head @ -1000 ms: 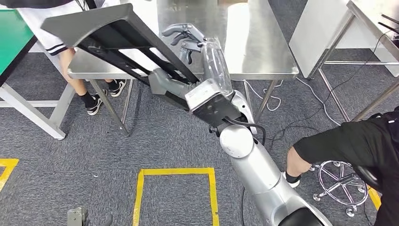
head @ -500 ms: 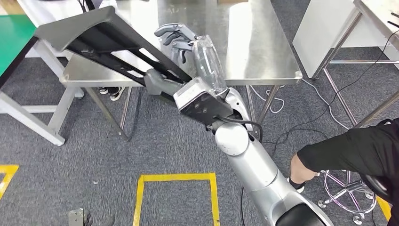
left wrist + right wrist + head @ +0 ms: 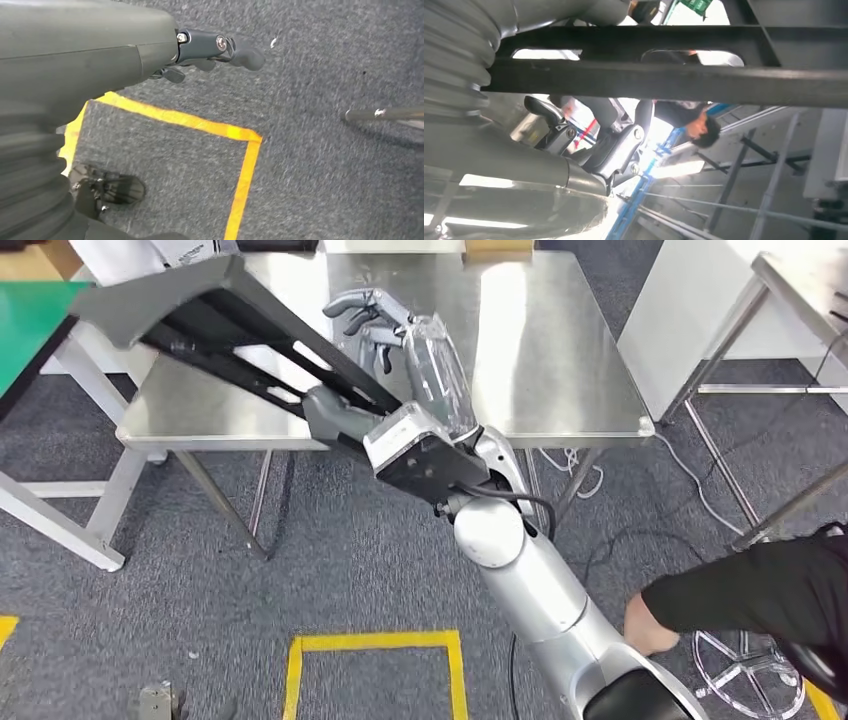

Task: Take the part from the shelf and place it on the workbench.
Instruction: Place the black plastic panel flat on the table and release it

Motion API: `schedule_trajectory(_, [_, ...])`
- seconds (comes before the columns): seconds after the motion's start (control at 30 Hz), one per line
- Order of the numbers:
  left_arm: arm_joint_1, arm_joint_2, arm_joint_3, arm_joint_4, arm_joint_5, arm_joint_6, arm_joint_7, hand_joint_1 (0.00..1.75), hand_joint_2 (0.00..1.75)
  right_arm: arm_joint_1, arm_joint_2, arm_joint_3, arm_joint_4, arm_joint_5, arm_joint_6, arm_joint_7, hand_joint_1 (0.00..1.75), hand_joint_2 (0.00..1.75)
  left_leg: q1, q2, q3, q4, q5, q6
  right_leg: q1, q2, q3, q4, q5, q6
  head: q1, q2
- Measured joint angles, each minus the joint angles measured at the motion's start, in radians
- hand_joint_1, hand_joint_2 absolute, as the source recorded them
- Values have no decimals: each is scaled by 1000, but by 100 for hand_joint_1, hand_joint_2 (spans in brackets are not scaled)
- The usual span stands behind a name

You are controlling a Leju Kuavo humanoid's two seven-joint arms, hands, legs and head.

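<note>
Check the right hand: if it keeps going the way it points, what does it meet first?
Probably the steel workbench. The right hand, holding the long dark part, already reaches out over the top, and nothing else shows ahead. Its height above the surface is unclear.

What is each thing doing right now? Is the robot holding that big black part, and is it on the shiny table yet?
Black part: held up, tilted, above the workbench's near left corner, not set down.
Right robot hand: grips the part, fingers spread above the workbench.
Left robot hand: holds nothing, hanging over the carpet.
Workbench: steel top bare where it shows.
Yellow floor square: taped on the carpet.
</note>
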Motion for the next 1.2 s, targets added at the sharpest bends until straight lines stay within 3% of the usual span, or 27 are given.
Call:
schedule_trajectory(0.1, [-2, 0, 0, 0, 0, 0, 2, 0, 175, 3, -4, -2, 0, 8, 0, -1, 175, 175, -4, -3, 16, -1, -18, 8, -2, -4, -138, 192, -56, -9, 0, 0])
schedule_trajectory(0.13, [-1, 0, 0, 0, 0, 0, 3, 0, 175, 7, -6, -3, 0, 11, 0, -1, 175, 175, -5, -5, 23, -1, -27, 8, -2, -4, -174, 221, -69, -9, 0, 0])
schedule_trajectory(0.17, [1, -1, 0, 0, -1, 0, 5, 0, 175, 11, -8, -4, 0, 14, -1, -1, 175, 175, -6, -8, 34, -1, -37, 6, -2, -4, -192, 213, -67, -4, 0, 0])
schedule_trajectory(0.2, [1, -2, 0, 1, -1, 1, 7, 0, 175, 13, -9, -4, 0, 17, -1, -1, 175, 175, -7, -10, 47, -1, -47, 5, -2, -4, -192, 168, -43, 3, 1, 0])
schedule_trajectory(0.27, [2, -4, 0, 1, -1, 1, 9, 0, 175, 14, -12, -6, 1, 20, -1, -2, 175, 175, -10, -14, 72, 0, -68, 0, -1, -7, -164, 23, 60, 21, 2, 0])
schedule_trajectory(0.33, [3, -5, 0, 1, -1, 2, 10, 0, 175, 16, -13, -7, 1, 23, -1, -4, 175, 175, -14, -16, 89, 2, -89, -10, 2, -11, -136, -67, 139, 10, 1, 0])
schedule_trajectory(0.37, [4, -5, 0, 2, -1, 2, 11, 0, 175, 17, -13, -8, 1, 24, -1, -4, 175, 175, -15, -16, 94, 6, -95, -14, 3, -11, -128, -78, 152, -2, 0, 0])
schedule_trajectory(0.47, [1, -3, 0, 1, 0, 4, 11, 0, 175, 15, -4, -10, -1, 30, 0, -6, 175, 175, -11, -12, 84, 54, -106, -26, -8, -8, -96, -83, 139, -33, 0, 0])
schedule_trajectory(0.53, [0, -3, 0, 0, 0, 5, 11, 0, 175, 14, 4, -10, -3, 33, 1, -6, 175, 175, -3, -7, 25, 158, -126, -41, -13, -8, -71, -87, 126, -47, 0, 0])
schedule_trajectory(0.6, [2, -3, 0, 0, 1, 6, 11, 0, 175, 15, 7, -10, -3, 33, 2, -7, 175, 175, 8, -4, -60, 277, -171, -58, -14, -6, -53, -87, 110, -52, -2, 0])
schedule_trajectory(0.63, [4, -3, 0, 0, 2, 6, 11, 0, 175, 17, 7, -9, -3, 33, 2, -7, 175, 175, 14, -2, -93, 306, -190, -65, -14, -4, -44, -86, 101, -50, -2, 0])
schedule_trajectory(0.67, [5, -3, 0, 0, 2, 6, 11, 0, 175, 18, 7, -9, -3, 33, 2, -7, 175, 175, 18, 0, -110, 303, -192, -69, -14, -2, -32, -86, 91, -48, -2, 0])
schedule_trajectory(0.7, [5, -2, 0, 0, 2, 6, 11, 0, 175, 19, 8, -9, -3, 33, 2, -7, 175, 175, 21, 1, -110, 268, -169, -71, -14, 0, -18, -86, 81, -45, -2, 0])
schedule_trajectory(0.77, [6, -1, 0, 0, 2, 6, 11, 0, 175, 19, 8, -9, -2, 33, 2, -7, 175, 175, 24, 4, -77, 130, -59, -65, -14, 1, 10, -86, 58, -37, -2, 0])
schedule_trajectory(0.83, [6, 0, 0, 0, 2, 6, 12, 0, 175, 18, 9, -9, -2, 33, 3, -7, 175, 175, 18, 5, -48, 29, 17, -51, -10, 4, 28, -88, 38, -25, -2, 0])
schedule_trajectory(0.87, [5, 1, 0, 0, 2, 6, 12, 0, 175, 18, 10, -9, -2, 32, 3, -7, 175, 175, 14, 5, -43, 9, 25, -43, -6, 4, 33, -86, 33, -18, -2, 0])
schedule_trajectory(0.93, [4, 2, 0, 0, 2, 7, 12, 0, 175, 17, 12, -9, -3, 33, 4, -7, 175, 175, 9, 4, -27, 2, 13, -28, -1, 3, 40, -81, 27, -3, -1, 0])
schedule_trajectory(1.0, [3, 1, 0, 0, 2, 7, 11, 0, 175, 15, 14, -9, -3, 33, 5, -8, 175, 175, 8, 2, -7, -4, 9, -12, 0, -1, 16, -27, 19, 3, -2, 0])
schedule_trajectory(1.13, [5, 2, 0, 0, 8, 8, 10, 0, 175, 17, 11, -9, -2, 35, 10, -8, 175, 175, 1, -4, 12, -4, -13, 1, -4, -5, -156, 203, -53, -7, -2, 0])
schedule_trajectory(1.17, [8, 1, 0, 0, 11, 8, 10, 0, 175, 18, 10, -9, -1, 35, 11, -8, 175, 175, -1, -6, 20, -4, -22, 1, -4, -5, -181, 212, -62, -6, -2, 0])
schedule_trajectory(1.2, [10, 1, 0, 0, 12, 8, 10, 0, 175, 19, 10, -9, 0, 36, 13, -8, 175, 175, -2, -8, 30, -3, -30, 0, -4, -5, -187, 184, -50, 0, -2, 0])
